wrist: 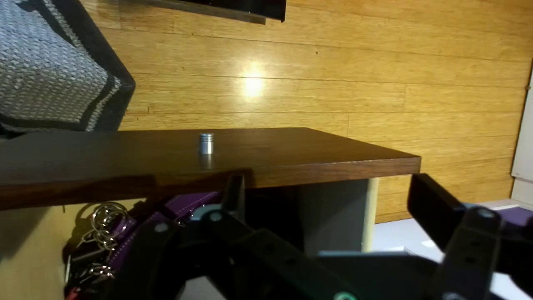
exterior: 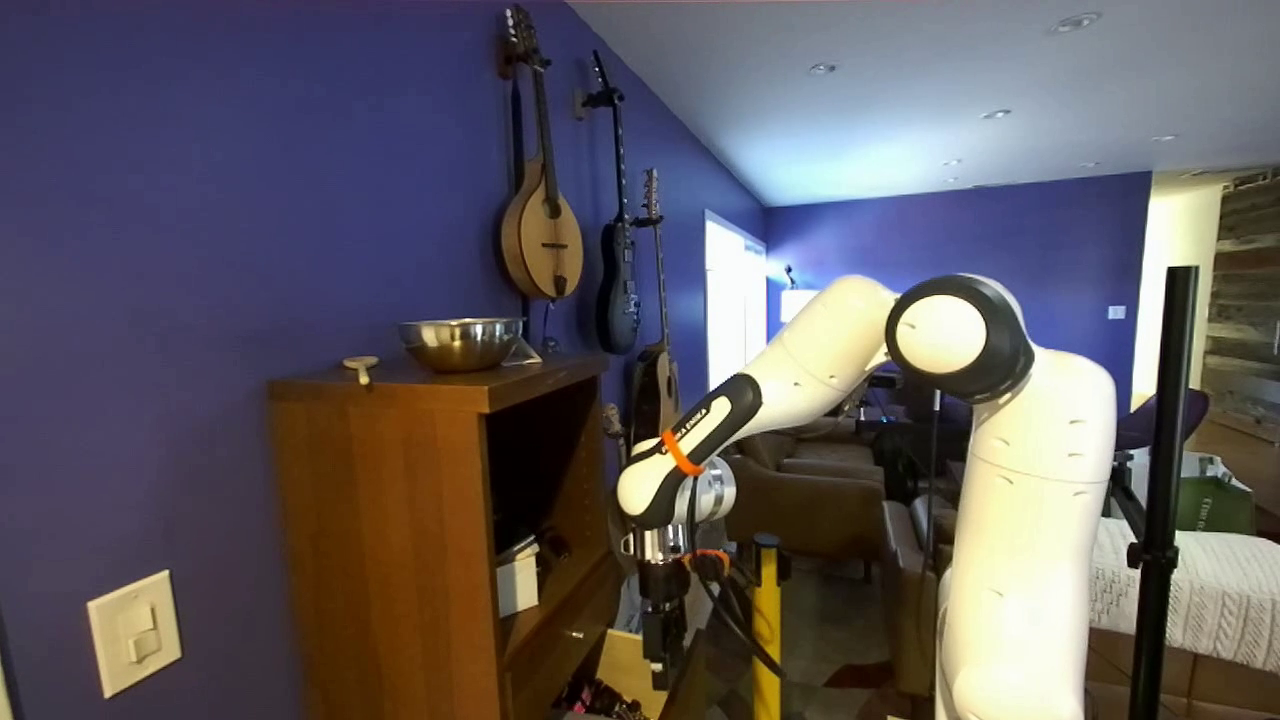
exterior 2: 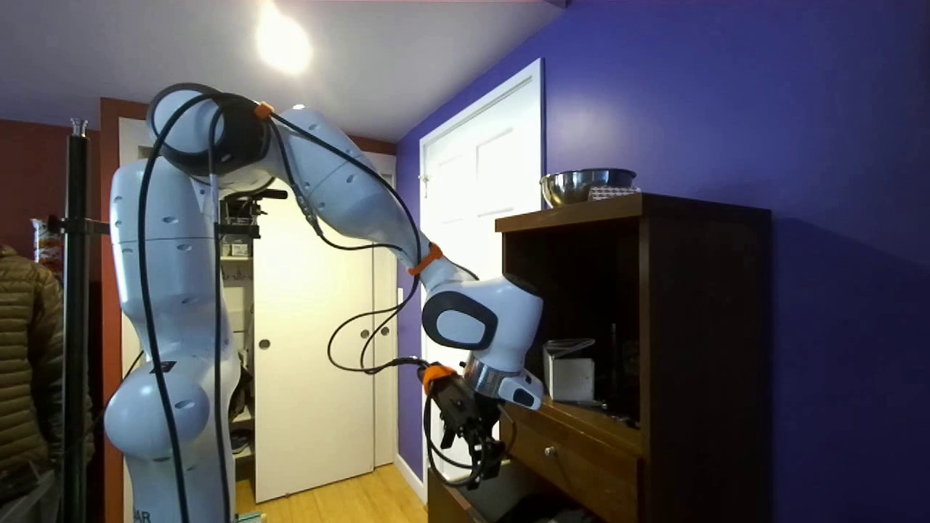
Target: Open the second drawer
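Wood cabinet [exterior 2: 705, 349] against the purple wall [exterior 2: 835, 327]. Upper drawer [exterior 2: 596, 476] shut, small knob on its face. Below it the lower drawer [wrist: 104, 154] stands pulled out, so take that as your second drawer, counting from the top. Anything further down is out of view.

Your gripper [wrist: 327, 187] points down over the open drawer, close to its front board [wrist: 291, 150]. Fingers [wrist: 433, 212] spread wide, holding nothing. In the wrist view one shows at the board's inner edge, the other just beyond its end; whether either touches wood, can't tell. The lower knob [wrist: 206, 143] is on the outer face, ungripped. Likely reason for your placing: from the inner side you can push the board outward instead of pinching a slick little knob.

Purple straps [wrist: 191, 204] and metal rings [wrist: 106, 221] lie inside, a possible snag if you dip lower.

Orange bands [exterior 2: 427, 259] tie the black cable [exterior 2: 144, 240] to the arm [exterior 2: 341, 189], presumably to keep slack away from the work; a loop hangs by your gripper all the same.

Task looks done or nearly so; full travel can't be judged. Lift straight before swinging away.
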Controlling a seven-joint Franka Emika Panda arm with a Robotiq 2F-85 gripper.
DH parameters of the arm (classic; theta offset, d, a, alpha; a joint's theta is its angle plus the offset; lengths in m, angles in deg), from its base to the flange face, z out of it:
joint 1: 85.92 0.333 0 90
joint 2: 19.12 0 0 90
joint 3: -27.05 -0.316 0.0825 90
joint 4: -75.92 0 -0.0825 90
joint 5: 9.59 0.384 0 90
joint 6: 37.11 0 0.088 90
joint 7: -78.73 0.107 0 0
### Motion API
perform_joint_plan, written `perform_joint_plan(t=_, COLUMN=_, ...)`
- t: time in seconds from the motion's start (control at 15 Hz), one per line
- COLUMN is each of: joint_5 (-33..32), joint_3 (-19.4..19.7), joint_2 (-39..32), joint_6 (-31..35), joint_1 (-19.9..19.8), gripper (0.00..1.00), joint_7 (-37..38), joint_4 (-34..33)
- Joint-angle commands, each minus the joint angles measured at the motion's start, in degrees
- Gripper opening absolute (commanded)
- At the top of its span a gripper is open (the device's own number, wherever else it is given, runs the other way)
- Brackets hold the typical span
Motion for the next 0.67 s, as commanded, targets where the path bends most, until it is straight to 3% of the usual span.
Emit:
perform_joint_plan(t=0.0, joint_5=4.43, joint_3=-1.97, joint_2=-2.48, joint_6=11.14, joint_1=1.21, gripper=1.00, joint_7=-2.17, joint_4=2.27)
perform_joint_plan(t=0.33, joint_5=4.51, joint_3=-4.63, joint_2=-7.20, joint_6=28.81, joint_1=1.85, gripper=1.00, joint_7=-0.27, joint_4=4.33)
perform_joint_plan(t=0.47, joint_5=-0.45, joint_3=-5.10, joint_2=-9.70, joint_6=32.63, joint_1=1.25, gripper=1.00, joint_7=6.09, joint_4=4.86)
perform_joint_plan(t=0.6, joint_5=-10.31, joint_3=-3.63, joint_2=-11.92, joint_6=32.44, joint_1=0.62, gripper=1.00, joint_7=16.25, joint_4=5.13)
